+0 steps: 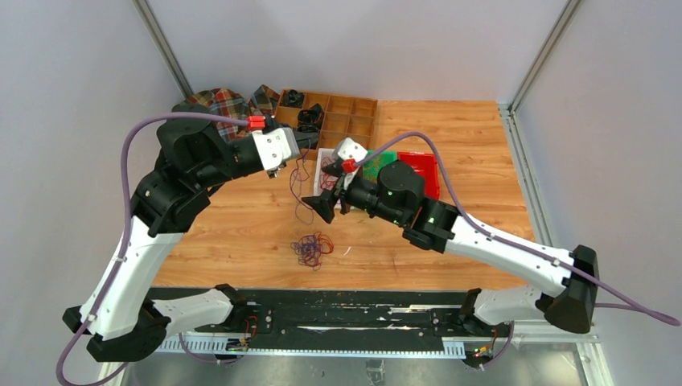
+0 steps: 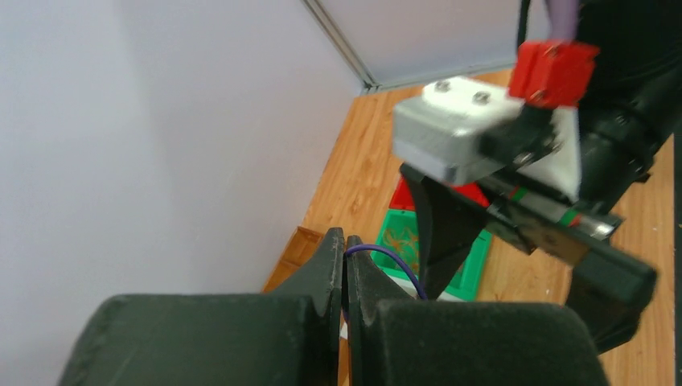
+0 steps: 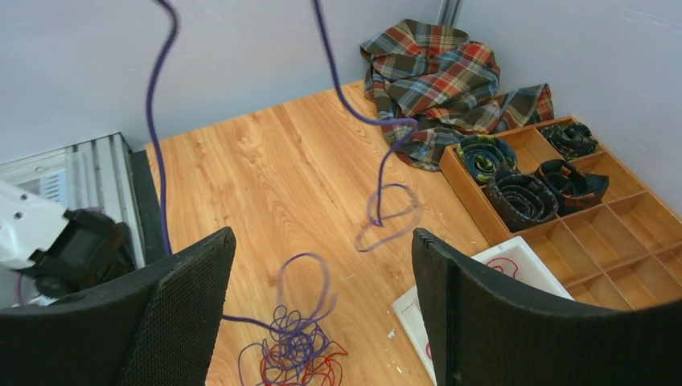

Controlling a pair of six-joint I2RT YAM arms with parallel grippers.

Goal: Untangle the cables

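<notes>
My left gripper (image 2: 344, 245) pinched the purple cable (image 2: 378, 248) shut; the right gripper (image 3: 322, 237) gaped wide. I reckoned it best to grip low, near the tangle (image 3: 291, 354), and part slowly.

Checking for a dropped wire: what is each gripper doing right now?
Left gripper: closed on the thin purple cable.
Right gripper: open, holding nothing.
</notes>
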